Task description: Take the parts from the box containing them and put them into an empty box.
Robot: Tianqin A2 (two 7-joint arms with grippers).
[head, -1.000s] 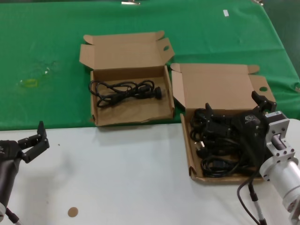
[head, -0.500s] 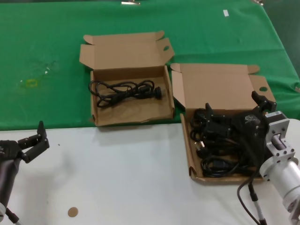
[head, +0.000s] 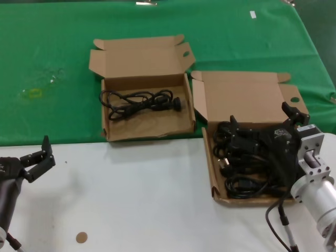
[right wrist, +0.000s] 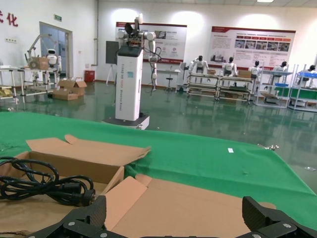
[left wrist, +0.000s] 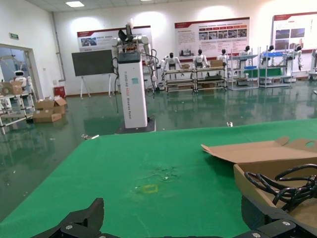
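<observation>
Because the cables [head: 247,160] are loose coils of flexible black cord with hard moulded plugs, they will likely sag and trail when lifted; they look light, and a coil may snag its neighbours, so the safest hold is probably across the bunched middle of one bundle, not at a plug or a stray loop.

The table [head: 136,199] is the largest thing here; its upper part is covered in green cloth, its lower part is bare white. In the right half of the head view sits the full box [head: 239,97] with its lid folded back; a heap of cables fills it. At upper centre sits the other box [head: 144,131] with a ragged front rim; it is not quite empty, as one cable [head: 142,101] already lies stretched across its floor; the two boxes stand just beside each other.

The right gripper [head: 260,126] is over the heap at centre right of the head view, its jaws spread wide above the cables and holding nothing; whether the tips touch the pile I cannot tell. The left gripper [head: 44,155] waits at lower left over the white surface, well apart from both boxes, jaws parted and empty.
</observation>
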